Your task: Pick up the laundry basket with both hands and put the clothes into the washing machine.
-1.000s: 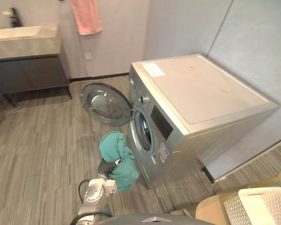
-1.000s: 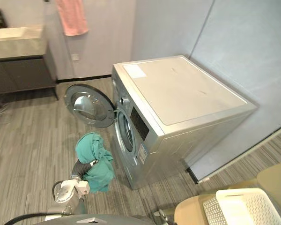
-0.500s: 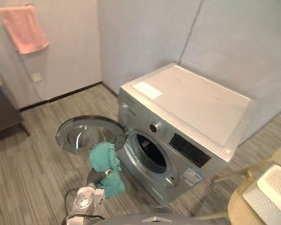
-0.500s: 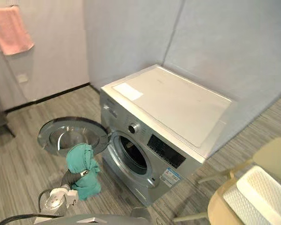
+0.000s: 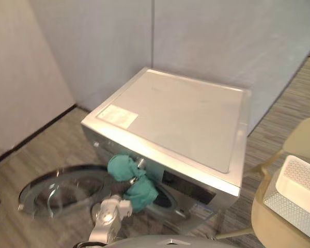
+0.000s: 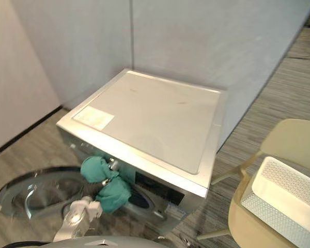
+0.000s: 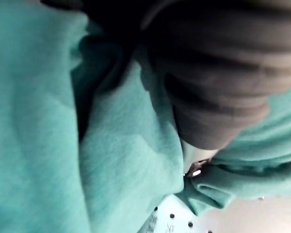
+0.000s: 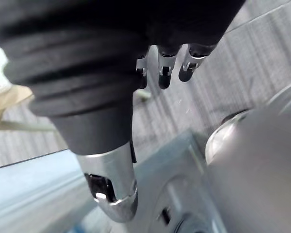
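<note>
Risen to the washing machine's (image 5: 181, 113) drum mouth, the teal garment (image 5: 132, 181) swallows the left hand (image 7: 218, 73), whose grip I cannot tell; soft, light, probably best taken by a thick fold; right hand (image 8: 109, 170) hangs relaxed, empty.

The light is soft and even, fairly bright, with no hard shadows. Small glints sit on the fingers (image 8: 164, 74) of my right hand (image 8: 92, 63). Beyond my left hand (image 7: 218, 82), the washing machine (image 5: 181, 113) top shows a pale sheen, and the teal cloth (image 7: 39, 126) folds against that hand go dark.
</note>
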You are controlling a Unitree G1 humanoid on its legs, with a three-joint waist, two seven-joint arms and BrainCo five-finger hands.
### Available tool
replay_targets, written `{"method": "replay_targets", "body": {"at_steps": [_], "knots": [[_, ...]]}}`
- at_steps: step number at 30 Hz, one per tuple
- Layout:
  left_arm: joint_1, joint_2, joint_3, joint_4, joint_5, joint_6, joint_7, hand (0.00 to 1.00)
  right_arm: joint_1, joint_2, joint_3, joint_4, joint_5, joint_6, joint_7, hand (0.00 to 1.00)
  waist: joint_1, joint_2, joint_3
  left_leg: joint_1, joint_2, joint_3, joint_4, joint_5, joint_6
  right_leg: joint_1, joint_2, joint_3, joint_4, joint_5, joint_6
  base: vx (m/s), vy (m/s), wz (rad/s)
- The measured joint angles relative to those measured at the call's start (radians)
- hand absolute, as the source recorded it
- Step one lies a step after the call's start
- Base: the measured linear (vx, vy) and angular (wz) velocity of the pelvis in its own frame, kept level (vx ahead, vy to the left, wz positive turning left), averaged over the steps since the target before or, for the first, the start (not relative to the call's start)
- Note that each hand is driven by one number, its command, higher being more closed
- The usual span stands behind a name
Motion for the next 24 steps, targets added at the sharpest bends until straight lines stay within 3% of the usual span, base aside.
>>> {"method": "replay_targets", "body": {"at_steps": [3,5,6,7,8,11,15,19,20,23,24], "knots": [[0.041,0.023,0.029,0.000,-0.004,0.000,0.002,1.00,-0.063,-0.004,0.088,-0.005,-0.029,-0.002,-0.013,0.00,0.016,-0.019,0.004,-0.078,-0.010,-0.050,-0.175,-0.032,0.014,0.002,-0.005,0.106,-0.037,0.041,0.042,0.20,0.202,-1.23],[0.093,0.028,0.057,0.008,-0.011,0.002,0.010,1.00,-0.080,-0.001,0.121,0.000,-0.037,-0.004,-0.015,0.00,0.029,-0.032,0.003,0.005,-0.055,-0.113,-0.590,-0.043,0.001,-0.003,-0.028,0.209,-0.055,0.067,0.082,0.26,0.316,-1.30],[0.103,0.025,0.065,0.015,-0.011,0.002,0.010,1.00,-0.076,-0.004,0.121,0.001,-0.037,-0.007,-0.014,0.00,0.028,-0.026,0.000,0.037,-0.071,-0.160,-0.712,-0.016,-0.004,-0.008,-0.030,0.229,-0.054,0.070,0.095,0.28,0.434,-1.17],[0.109,0.019,0.068,0.029,-0.011,0.002,0.012,1.00,-0.065,-0.017,0.121,0.000,-0.039,-0.017,-0.011,0.00,0.029,0.006,-0.016,0.078,-0.082,-0.223,-0.856,0.045,-0.071,-0.030,-0.025,0.267,-0.043,0.064,0.125,0.25,0.432,-0.72],[0.104,0.034,0.063,0.064,-0.011,0.002,0.012,1.00,-0.056,-0.019,0.122,0.002,-0.039,-0.019,-0.010,0.00,0.005,-0.017,-0.013,0.102,-0.102,-0.216,-0.910,0.027,-0.133,-0.032,-0.048,0.282,-0.055,0.073,0.155,0.18,0.348,-0.49],[0.098,0.106,0.052,0.081,-0.011,0.002,0.011,1.00,-0.015,0.024,0.121,0.018,-0.073,-0.020,0.012,0.00,-0.007,-0.083,-0.014,0.107,-0.177,-0.156,-0.927,0.031,-0.106,-0.041,-0.132,0.305,-0.098,0.119,0.206,0.09,0.283,-0.30],[0.074,0.132,0.002,0.084,-0.011,0.002,-0.011,1.00,-0.002,0.014,0.072,0.044,-0.075,-0.024,0.015,0.00,-0.024,-0.076,-0.003,0.095,-0.234,-0.144,-0.926,0.036,-0.063,-0.037,-0.190,0.302,-0.138,0.152,0.228,-0.06,0.184,-0.01],[0.008,0.126,-0.020,0.076,-0.012,-0.002,-0.027,1.00,-0.014,-0.003,0.063,0.034,-0.075,-0.036,0.015,0.00,-0.021,-0.055,0.044,0.002,-0.223,-0.114,-0.870,0.025,-0.052,-0.115,-0.192,0.299,-0.108,0.153,0.236,-0.19,0.082,-0.02],[-0.004,0.120,-0.022,0.069,-0.013,-0.003,-0.027,1.00,-0.019,-0.011,0.063,0.034,-0.075,-0.037,0.015,0.00,-0.020,-0.060,0.051,-0.017,-0.213,-0.102,-0.853,0.025,-0.051,-0.132,-0.189,0.296,-0.094,0.153,0.235,-0.23,0.041,0.21],[-0.062,0.110,-0.039,0.000,-0.031,-0.023,-0.027,1.00,-0.056,-0.032,0.083,0.019,-0.074,-0.038,0.013,0.00,-0.016,-0.053,0.152,-0.126,-0.186,-0.095,-0.779,0.024,-0.050,-0.231,-0.184,0.281,0.000,0.133,0.238,-0.25,0.033,0.20],[-0.091,0.109,-0.046,-0.019,-0.033,-0.027,-0.025,1.00,-0.065,-0.032,0.104,-0.002,-0.075,-0.037,0.013,0.00,-0.010,-0.071,0.192,-0.173,-0.178,-0.089,-0.764,0.024,-0.050,-0.287,-0.185,0.281,0.048,0.121,0.235,-0.20,0.003,0.14]]}}
